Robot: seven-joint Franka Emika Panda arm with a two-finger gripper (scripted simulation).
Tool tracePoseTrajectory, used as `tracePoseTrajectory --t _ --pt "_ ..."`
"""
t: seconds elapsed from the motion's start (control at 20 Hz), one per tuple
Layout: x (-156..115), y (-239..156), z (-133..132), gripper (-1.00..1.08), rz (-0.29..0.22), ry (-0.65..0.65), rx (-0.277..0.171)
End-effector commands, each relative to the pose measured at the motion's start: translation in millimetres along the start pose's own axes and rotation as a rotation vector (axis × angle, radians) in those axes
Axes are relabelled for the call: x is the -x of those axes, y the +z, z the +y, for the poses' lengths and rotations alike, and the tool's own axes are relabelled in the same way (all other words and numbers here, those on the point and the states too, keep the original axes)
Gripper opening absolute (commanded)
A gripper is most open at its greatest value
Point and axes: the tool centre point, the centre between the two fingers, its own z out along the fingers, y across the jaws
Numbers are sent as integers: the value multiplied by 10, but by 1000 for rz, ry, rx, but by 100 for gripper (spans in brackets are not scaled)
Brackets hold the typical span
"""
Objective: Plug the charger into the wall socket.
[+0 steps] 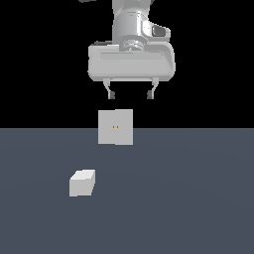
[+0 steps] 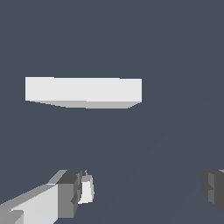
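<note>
The slate-blue floor (image 1: 198, 198) fills the lower half of the exterior view, under a black backdrop. My arm (image 1: 131, 25) comes down from the top centre of that frame, its wide pale hand body hanging high over the floor. My pincer (image 1: 131, 94) is spread wide with nothing held between its two dark-tipped fingers (image 1: 112, 93); in the wrist view the tips sit at the two lower corners with the small off-white charger showing between them, beside the left tip.

The wall socket (image 1: 115, 127) stands upright at the centre of the exterior frame, below my fingers and apart from them, a flat off-white square with two tiny orange dots at its middle. In the wrist view the wall socket (image 2: 83, 89) shows edge-on as a long pale bar in the upper left.

The charger (image 1: 82, 182), a small off-white block, lies on the floor at lower left of the exterior frame, well apart from the socket and from my pincer.

I can read no writing, brand or label on anything.
</note>
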Motion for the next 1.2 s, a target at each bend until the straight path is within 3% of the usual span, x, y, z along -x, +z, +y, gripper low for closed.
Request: tracePoseTrajectory --t 0.0,0.55,1.15 --pt "0 0 0 100 0 0 0" --pt "154 135 -108 100 19 -19 -2" --pt "650 603 -448 100 82 -80 -7"
